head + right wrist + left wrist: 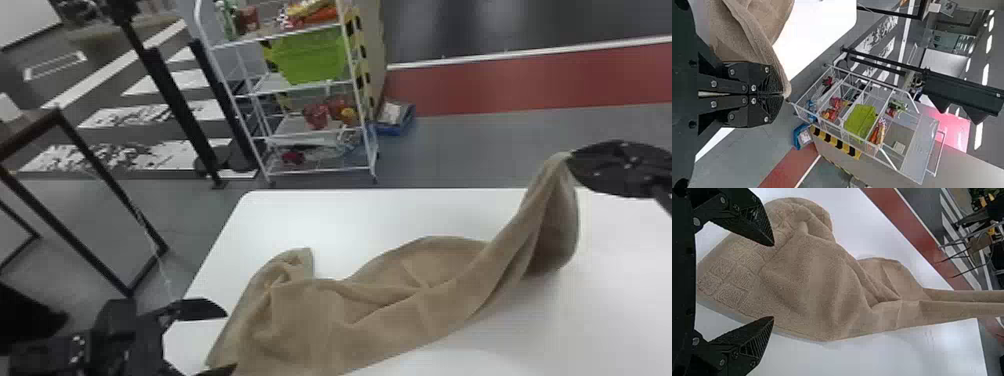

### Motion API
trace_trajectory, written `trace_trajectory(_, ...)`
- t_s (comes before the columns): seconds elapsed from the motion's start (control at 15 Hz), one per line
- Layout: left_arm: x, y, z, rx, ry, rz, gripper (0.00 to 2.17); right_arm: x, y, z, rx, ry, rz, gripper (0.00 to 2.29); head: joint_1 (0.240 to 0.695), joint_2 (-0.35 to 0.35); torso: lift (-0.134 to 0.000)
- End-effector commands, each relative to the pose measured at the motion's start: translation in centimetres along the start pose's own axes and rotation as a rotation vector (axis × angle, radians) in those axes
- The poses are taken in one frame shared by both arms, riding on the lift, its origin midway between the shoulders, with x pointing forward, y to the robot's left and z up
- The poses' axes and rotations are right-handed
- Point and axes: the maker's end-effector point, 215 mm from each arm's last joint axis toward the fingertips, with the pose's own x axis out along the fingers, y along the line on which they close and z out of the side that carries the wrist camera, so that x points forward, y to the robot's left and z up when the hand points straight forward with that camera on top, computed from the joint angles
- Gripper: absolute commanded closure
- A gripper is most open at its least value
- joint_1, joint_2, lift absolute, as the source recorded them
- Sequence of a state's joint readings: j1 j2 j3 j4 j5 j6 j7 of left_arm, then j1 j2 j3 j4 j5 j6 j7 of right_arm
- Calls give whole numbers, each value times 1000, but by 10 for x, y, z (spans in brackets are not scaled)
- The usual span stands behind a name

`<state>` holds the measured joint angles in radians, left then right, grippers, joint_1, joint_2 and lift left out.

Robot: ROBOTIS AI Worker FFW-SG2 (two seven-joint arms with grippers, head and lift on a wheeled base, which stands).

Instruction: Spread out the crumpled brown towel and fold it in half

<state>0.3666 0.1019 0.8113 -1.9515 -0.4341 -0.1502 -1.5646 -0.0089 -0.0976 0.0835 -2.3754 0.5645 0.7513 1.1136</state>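
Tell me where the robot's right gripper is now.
At the head view's right, the right gripper is raised above the white table, pinching one end of the brown towel.

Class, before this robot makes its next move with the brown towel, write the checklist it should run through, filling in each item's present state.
1. Right gripper shut on the towel: ok, one end lifted.
2. Left gripper open for a grasp: ok.
3. Left gripper holding cloth: not ok.
4. Left fingers low enough to pinch cloth: cannot tell.
5. Towel spread flat on the table: not ok, wrinkled and partly raised.
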Motion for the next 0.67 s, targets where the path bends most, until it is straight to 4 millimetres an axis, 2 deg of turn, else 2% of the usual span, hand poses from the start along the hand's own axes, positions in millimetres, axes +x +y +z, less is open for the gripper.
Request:
trace_trajectory(0.0, 5, -10, -8, 3, 30, -44, 262, 1, 3, 3, -3, -3, 5, 1399, 695, 350, -122)
trace_trajectory(0.2, 20, -22, -23, 11, 107, -102, 275, 4, 6, 6, -3, -5, 9, 1318, 695, 350, -122)
trace_trajectory(0.33, 26, -23, -32, 3, 133, -123, 333, 4, 8, 4, 10, -1, 13, 1318, 695, 350, -122)
trace_trajectory(0.53, 27, -21, -44, -12, 160, -135, 333, 3, 7, 4, 10, 0, 11, 1318, 695, 350, -122)
trace_trajectory(0.6, 24, -19, -48, -21, 165, -134, 404, 3, 7, 4, 12, 0, 11, 1318, 695, 350, -122)
